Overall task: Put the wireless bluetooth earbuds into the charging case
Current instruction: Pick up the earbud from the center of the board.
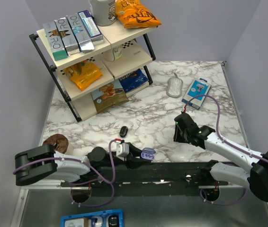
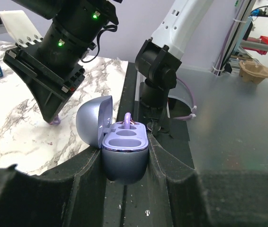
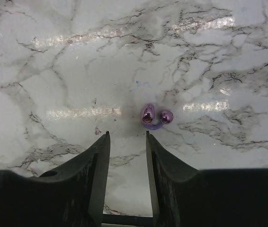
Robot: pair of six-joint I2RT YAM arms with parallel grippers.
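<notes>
The charging case (image 2: 124, 158) is a small lavender shell standing upright, its lid (image 2: 93, 120) swung open toward 12 o'clock. The left gripper (image 2: 124, 165) pinches its sides at the near edge of the marble table (image 1: 148, 109), around 6 o'clock. One purple clip-style earbud (image 2: 127, 120) stands in the far well. The other earbud (image 3: 153, 117) is glossy purple, two bulbs joined by a curved bridge. It lies flat on the marble at about 2 o'clock from the case, apart from it.

A white marble-patterned table (image 1: 148, 118) fills the middle of the top view. A black-framed shelf rack (image 1: 127, 66) stands on it at the upper left. At the upper right lie a pale oval object (image 1: 174, 87) and, just beside it, a blue blister pack (image 1: 196, 93). Near the centre lies a small black oval object (image 1: 123, 130). A round brown object (image 1: 56, 142) sits at the lower left edge. The right wrist view shows a purple earbud (image 3: 148, 115) on the marble.
</notes>
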